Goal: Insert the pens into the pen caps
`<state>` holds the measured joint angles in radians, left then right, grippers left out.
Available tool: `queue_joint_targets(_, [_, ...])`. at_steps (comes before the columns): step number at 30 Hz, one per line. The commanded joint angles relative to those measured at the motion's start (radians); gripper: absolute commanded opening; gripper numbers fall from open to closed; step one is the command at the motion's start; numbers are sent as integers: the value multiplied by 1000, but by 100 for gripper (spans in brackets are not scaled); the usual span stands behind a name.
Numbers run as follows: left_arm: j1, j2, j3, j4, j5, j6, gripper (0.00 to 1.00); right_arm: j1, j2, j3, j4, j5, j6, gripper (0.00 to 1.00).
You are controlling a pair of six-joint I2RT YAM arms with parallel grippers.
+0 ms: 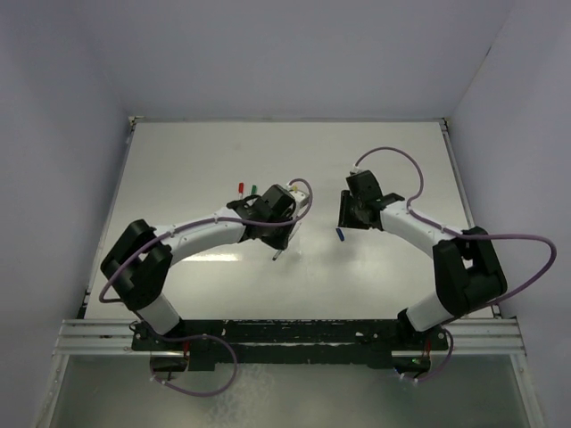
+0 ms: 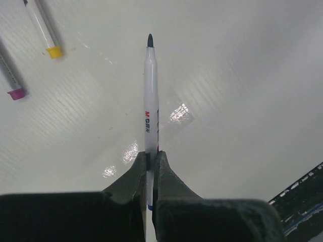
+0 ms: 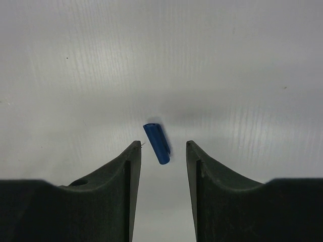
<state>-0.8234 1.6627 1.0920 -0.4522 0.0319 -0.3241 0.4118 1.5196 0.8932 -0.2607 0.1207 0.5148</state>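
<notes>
My left gripper (image 2: 151, 154) is shut on a silvery-white pen (image 2: 151, 91), gripping its lower barrel. The dark tip points away from the wrist camera, above the table. In the top view this gripper (image 1: 277, 241) is at mid-table with the pen (image 1: 277, 255) sticking out toward the near edge. My right gripper (image 3: 162, 146) is open and empty. A blue pen cap (image 3: 157, 143) lies on the table just beyond and between its fingertips, apart from both. The top view shows the cap (image 1: 340, 235) at the right gripper (image 1: 343, 226).
Two more pens lie at the upper left of the left wrist view, one with a yellow end (image 2: 45, 30) and one with a purple end (image 2: 11, 83). Red (image 1: 239, 188) and green (image 1: 253, 189) ends show beyond the left gripper. A raised edge (image 1: 285, 119) borders the white table.
</notes>
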Motion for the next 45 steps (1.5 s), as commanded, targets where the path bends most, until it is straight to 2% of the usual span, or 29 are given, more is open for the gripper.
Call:
queue_joint_targets(1, [43,-89,-8,104,126,-2,0,16,28,78,-23,-12,-60,44])
queue_joint_targets(6, [116,-121,-79,203,282,-50,0,23,70,104,-42,-17,-84,45])
queue_joint_targets(9, [128,-139,-91,225,310,-54,0,27,99,145,-74,-4,-90,45])
queue_joint_targets(32, [155,-150,-117,283,362,-88,0,52,188,142,-108,17,-95,41])
queue_joint_targets(42, [164,-142,-127,294,373,-99,0,53,216,122,-94,33,-81,37])
queue_joint_targets(45, [166,-138,-127,297,376,-100,0,53,228,122,-96,39,-85,32])
